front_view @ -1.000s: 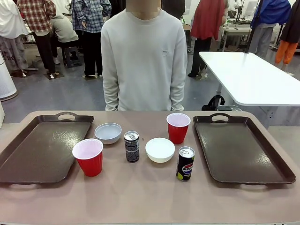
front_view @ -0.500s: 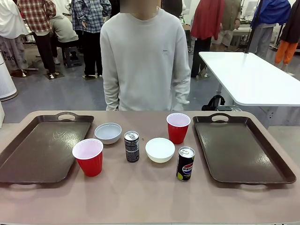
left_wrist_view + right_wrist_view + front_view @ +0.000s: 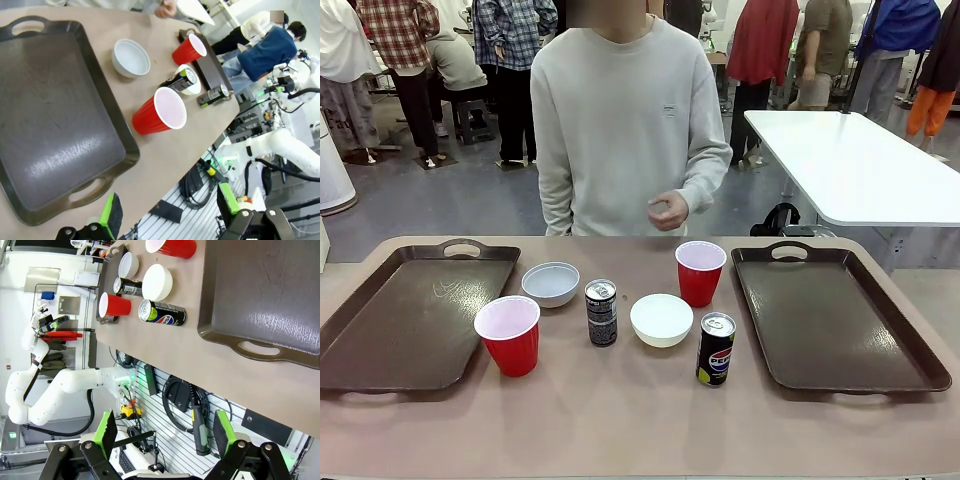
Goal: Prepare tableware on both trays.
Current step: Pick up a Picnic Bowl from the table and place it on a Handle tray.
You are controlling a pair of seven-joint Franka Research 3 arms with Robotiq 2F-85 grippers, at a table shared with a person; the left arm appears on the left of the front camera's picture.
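While both trays lay bare, all six pieces stood bunched on the table (image 3: 620,420) between them, likely so each arm could pull one set to its own side. Left tray (image 3: 380,330) and right tray (image 3: 840,320) were dark brown and glossy, with raised rims and cut-out handles. Left cup (image 3: 508,335) stood just beside the left tray, right cup (image 3: 700,272) farther back near the right tray; both were red, white inside, upright. Left bowl (image 3: 551,283) sat behind the left cup, right bowl (image 3: 661,319) mid-table; both small, round, white, empty. Plain can (image 3: 601,312) stood between the bowls and Pepsi can (image 3: 716,349) near the right tray, both dark and upright. Left gripper (image 3: 169,210) and right gripper (image 3: 165,432) hung off the table's near edge, fingers spread, holding nothing. Person's hand (image 3: 668,211) was raised at the waist, loosely curled, touching nothing. By my read, no placing had begun.
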